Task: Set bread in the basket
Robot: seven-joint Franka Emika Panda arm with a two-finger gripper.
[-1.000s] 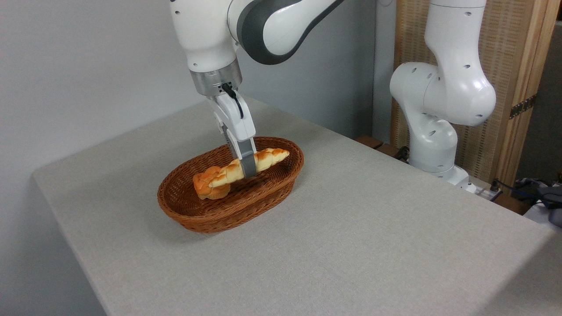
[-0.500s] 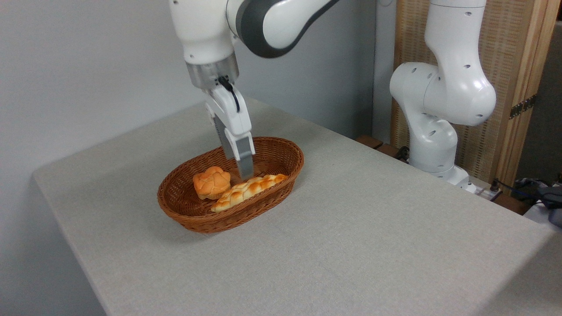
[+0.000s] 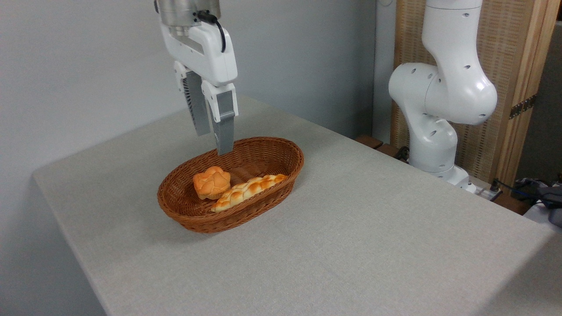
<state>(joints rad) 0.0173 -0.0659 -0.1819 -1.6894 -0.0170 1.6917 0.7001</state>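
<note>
The bread (image 3: pixel 248 191), a long braided golden loaf with toasted patches, lies inside the oval brown wicker basket (image 3: pixel 281 147), along its near wall. Beside the loaf, toward the left end, rests a small round orange bun (image 3: pixel 211 182). My gripper (image 3: pixel 214 141) hangs above the basket's far rim, clear of the bread, open with nothing between its two grey fingers.
The basket stands on a grey cloth-covered table (image 3: pixel 351 228). The arm's white base (image 3: pixel 439 114) rises at the table's right back edge, before a wooden screen (image 3: pixel 509 52). Cables (image 3: pixel 540 193) lie at the far right.
The gripper let go of the bread, which dropped into the basket beside the bun. Since then the gripper has risen and shifted left, away from the loaf, and stands open.
</note>
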